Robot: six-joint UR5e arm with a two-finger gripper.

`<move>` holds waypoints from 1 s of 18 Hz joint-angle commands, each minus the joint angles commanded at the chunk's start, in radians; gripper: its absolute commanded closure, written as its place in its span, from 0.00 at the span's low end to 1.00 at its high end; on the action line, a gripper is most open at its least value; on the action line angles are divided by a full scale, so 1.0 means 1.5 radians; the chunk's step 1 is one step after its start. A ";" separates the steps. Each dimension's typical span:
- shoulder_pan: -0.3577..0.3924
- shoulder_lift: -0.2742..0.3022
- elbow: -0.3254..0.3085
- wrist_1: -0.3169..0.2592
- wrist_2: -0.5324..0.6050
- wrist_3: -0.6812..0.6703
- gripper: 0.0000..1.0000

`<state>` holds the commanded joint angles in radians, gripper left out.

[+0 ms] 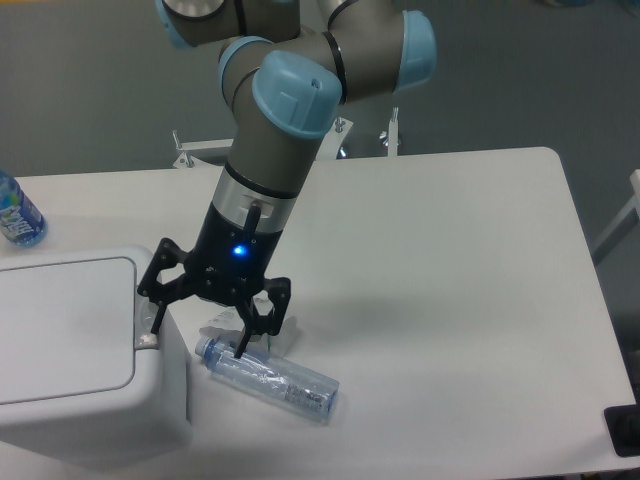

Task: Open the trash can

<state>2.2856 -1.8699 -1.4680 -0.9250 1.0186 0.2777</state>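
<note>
The white worktop (450, 300) carries the trash can (70, 350) at its near left corner, lid flat and closed. The step in hand looks like the approach to the small grey push-button (148, 341) on the lid's right edge. The tool (196, 333) hangs just right of the can, fingers spread wide and holding nothing, its left finger almost over the button. Next, that finger likely needs to press straight down. A clear bottle (270, 378) lies beneath the tool

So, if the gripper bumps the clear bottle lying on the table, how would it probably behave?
The clear bottle lies on its side, so it would likely roll. It looks empty and thin-walled, so probably light and easily dented. The open gripper hangs well above it.
</note>
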 joint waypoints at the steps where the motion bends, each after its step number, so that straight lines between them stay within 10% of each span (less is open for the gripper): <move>1: 0.000 0.000 0.000 0.000 0.003 0.000 0.00; 14: -0.001 0.017 0.031 0.004 0.014 0.004 0.00; 18: 0.039 0.044 0.072 0.003 0.145 0.010 0.00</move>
<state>2.3438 -1.8041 -1.3607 -0.9204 1.2358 0.2929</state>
